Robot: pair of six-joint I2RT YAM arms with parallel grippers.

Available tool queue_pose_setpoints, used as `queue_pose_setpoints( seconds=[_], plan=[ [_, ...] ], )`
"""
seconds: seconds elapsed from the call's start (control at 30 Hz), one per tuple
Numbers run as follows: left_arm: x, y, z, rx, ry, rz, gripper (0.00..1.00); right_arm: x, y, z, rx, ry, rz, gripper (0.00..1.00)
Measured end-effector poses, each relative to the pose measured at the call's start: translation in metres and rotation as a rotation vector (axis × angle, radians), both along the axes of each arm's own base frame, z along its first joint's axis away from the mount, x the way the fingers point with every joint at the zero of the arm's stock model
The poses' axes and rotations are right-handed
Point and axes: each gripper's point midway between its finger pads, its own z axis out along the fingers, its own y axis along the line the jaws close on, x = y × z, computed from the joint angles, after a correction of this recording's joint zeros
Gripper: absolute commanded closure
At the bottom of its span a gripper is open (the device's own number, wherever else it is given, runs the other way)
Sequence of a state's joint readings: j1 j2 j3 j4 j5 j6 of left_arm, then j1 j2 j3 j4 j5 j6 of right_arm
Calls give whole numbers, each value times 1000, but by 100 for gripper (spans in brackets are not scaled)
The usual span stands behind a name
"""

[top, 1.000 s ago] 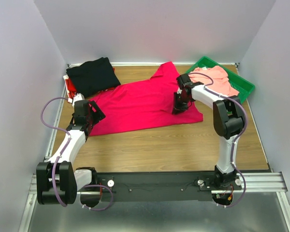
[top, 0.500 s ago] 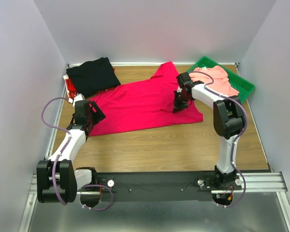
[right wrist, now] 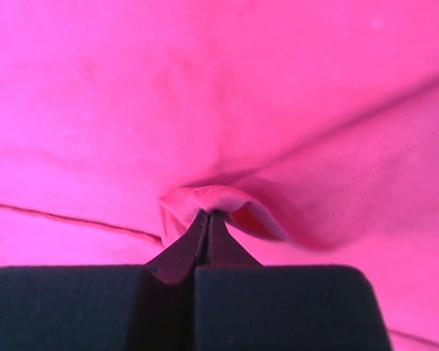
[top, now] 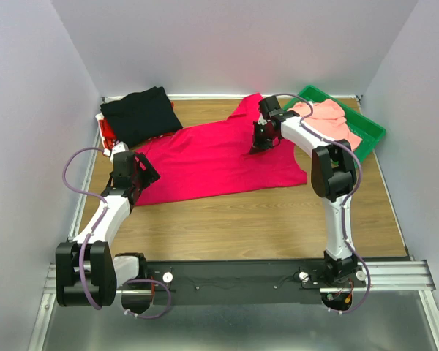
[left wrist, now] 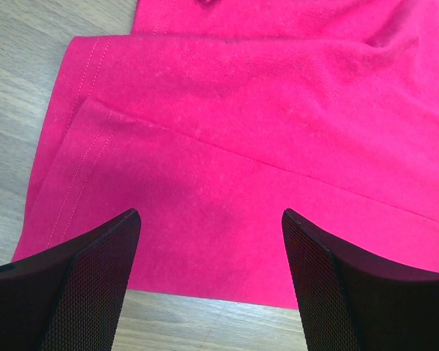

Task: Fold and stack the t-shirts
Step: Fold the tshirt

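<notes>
Moved: right pincer, now farther from its base and further left than a second ago, drawing the cloth with it.
Right pincer: clamped tight on a raised fold of the crimson shirt, which spreads away to its left.
Left pincer: fingers spread wide over that shirt's hem corner; contact cannot be told.
Black shirt: beyond the left pincer.
Pink shirt: heaped in the green tray, just right of the right pincer.
Wooden table: under both pincers.

The crimson t-shirt lies spread flat, centre. The black t-shirt sits folded far left; the salmon t-shirt lies crumpled far right.
</notes>
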State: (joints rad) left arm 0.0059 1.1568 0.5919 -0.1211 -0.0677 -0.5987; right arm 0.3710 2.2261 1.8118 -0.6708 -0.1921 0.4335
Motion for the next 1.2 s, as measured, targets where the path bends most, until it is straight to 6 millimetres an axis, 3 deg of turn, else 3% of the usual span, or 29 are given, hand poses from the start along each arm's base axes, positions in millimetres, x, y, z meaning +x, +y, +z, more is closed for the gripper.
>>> queue_pose_setpoints(
  seconds=[0.33,0.47,0.5,0.6,0.73,0.93,1.2],
  plan=[
    [0,0,0,-1,1,0,15,11,28,-6,32,-10,52,98],
    [0,0,0,0,1,0,14,14,33,-5,40,-18,63,77],
    [0,0,0,0,1,0,15,15,33,-5,42,-19,63,60],
    [0,0,0,1,1,-1,15,19,36,0,53,-32,68,39],
    [0,-1,0,10,2,-13,15,23,38,5,61,-45,63,28],
    [4,-21,0,28,9,-89,14,10,14,7,-28,-57,18,15],
    [18,-57,-7,30,30,-208,14,-11,-22,-1,-164,-61,-28,13]
  ],
)
